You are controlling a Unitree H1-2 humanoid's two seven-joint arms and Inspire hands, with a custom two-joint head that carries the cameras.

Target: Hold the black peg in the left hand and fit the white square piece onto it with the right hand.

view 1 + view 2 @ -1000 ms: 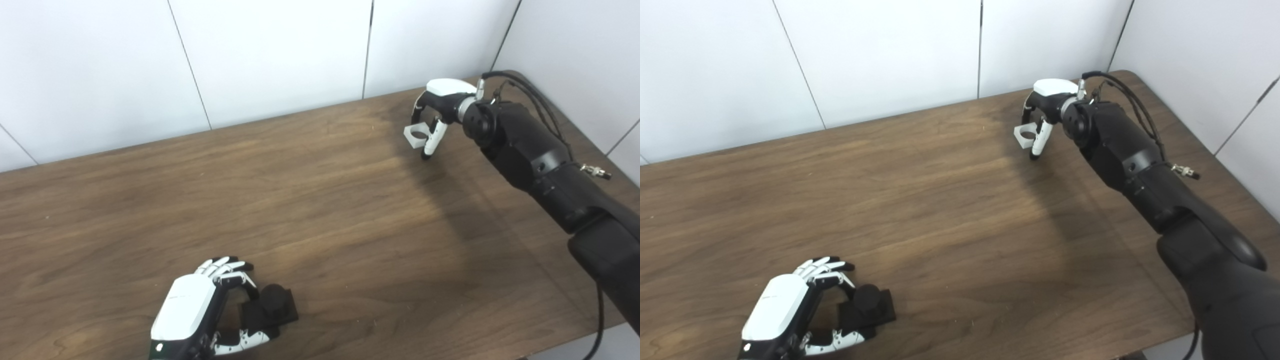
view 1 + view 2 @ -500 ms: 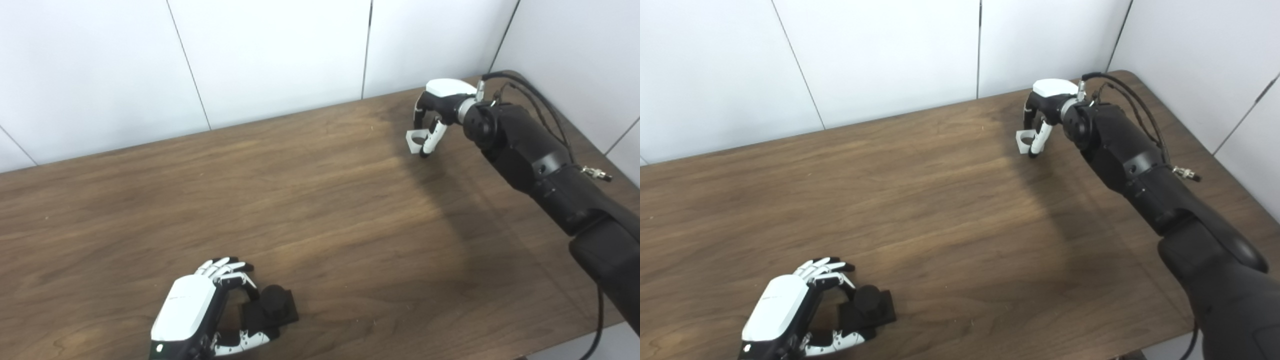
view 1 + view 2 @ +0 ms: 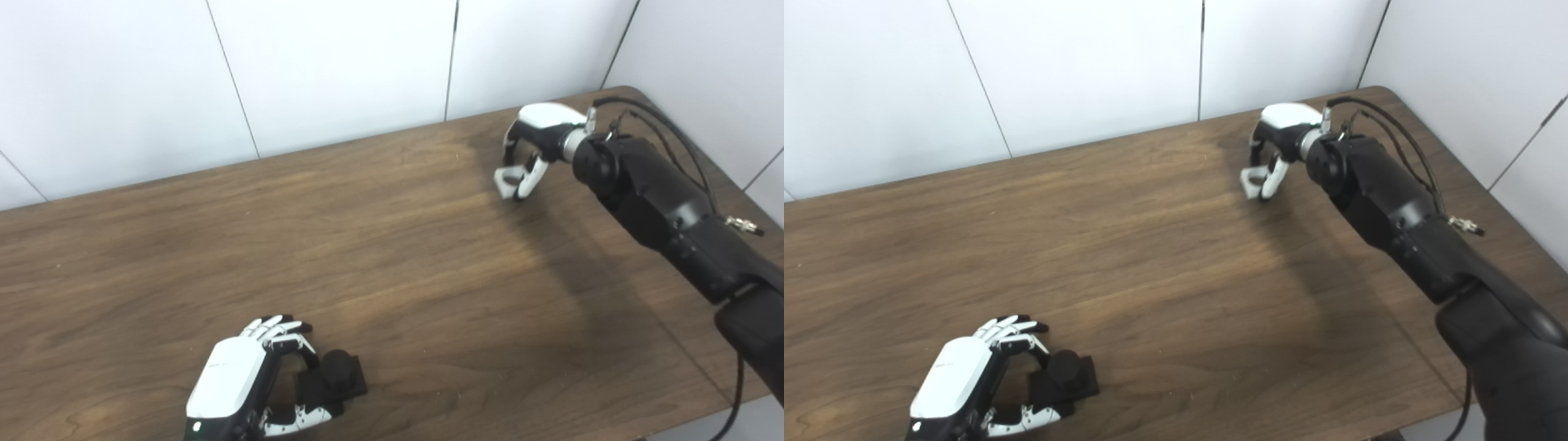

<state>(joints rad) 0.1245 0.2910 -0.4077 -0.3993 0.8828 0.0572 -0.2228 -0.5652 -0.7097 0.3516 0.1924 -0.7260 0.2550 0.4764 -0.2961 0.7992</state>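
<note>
The one small white square plastic piece (image 3: 507, 182) is blurred, half hidden within the right hand (image 3: 534, 144), whose fingers clasp it. The left hand (image 3: 968, 383) (wrist cut off) grips the one black round peg on its square base (image 3: 1064, 375) on the brown wooden worktop (image 3: 392, 257).

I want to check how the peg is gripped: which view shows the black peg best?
The left eye view: the black peg sits larger and further from the frame's corner, its round stub visible beside the left hand. The right eye view shows the same peg similarly, just lower left.
</note>
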